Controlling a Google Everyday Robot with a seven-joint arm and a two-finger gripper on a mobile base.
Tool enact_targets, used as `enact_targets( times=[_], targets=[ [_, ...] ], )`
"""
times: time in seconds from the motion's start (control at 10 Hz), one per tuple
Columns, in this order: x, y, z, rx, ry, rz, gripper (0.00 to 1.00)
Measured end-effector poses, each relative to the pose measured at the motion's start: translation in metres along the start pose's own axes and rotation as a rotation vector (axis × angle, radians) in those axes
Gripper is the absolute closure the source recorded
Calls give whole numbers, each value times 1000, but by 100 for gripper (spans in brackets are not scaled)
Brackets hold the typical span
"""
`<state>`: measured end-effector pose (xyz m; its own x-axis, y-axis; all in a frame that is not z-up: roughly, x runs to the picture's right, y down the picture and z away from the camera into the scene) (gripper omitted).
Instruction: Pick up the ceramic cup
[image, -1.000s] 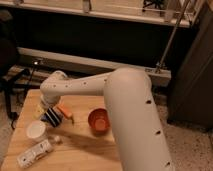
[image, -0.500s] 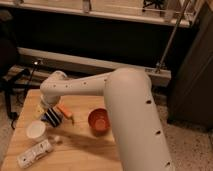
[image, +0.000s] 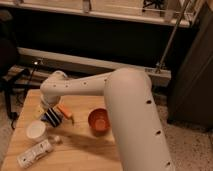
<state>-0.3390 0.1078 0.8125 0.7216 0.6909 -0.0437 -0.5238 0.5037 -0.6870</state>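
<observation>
The ceramic cup (image: 36, 130) is small, round and plain white, with a wide open rim and no handle on the side that shows. It stands upright on the wooden bench (image: 82, 150), close to the left edge and roughly halfway between the far and near left corners. Its wall carries no marking that can be made out.

The tool (image: 51, 117) is dark and hangs low over the bench just beside the cup, on the side away from the left edge and a little farther from the near edge. Whether it touches the cup cannot be told, but it is open. The thick white arm (image: 125, 100) runs from it across the bench and covers the right side.

A small orange object (image: 64, 111) lies right next to the tool. An orange-red bowl (image: 99, 121) sits near the bench's middle, well apart from the cup. A white plastic bottle (image: 34, 154) lies on its side by the near left corner; any print on it is too blurred to read.
</observation>
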Motion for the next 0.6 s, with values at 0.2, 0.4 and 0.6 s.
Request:
enact_targets(
  times=[0.2, 0.4, 0.6],
  targets=[
    [0, 0, 1, -1, 1, 1, 20],
    [1, 0, 0, 1, 3, -1, 20],
    [-3, 3, -8, 19, 26, -20, 20]
  ],
)
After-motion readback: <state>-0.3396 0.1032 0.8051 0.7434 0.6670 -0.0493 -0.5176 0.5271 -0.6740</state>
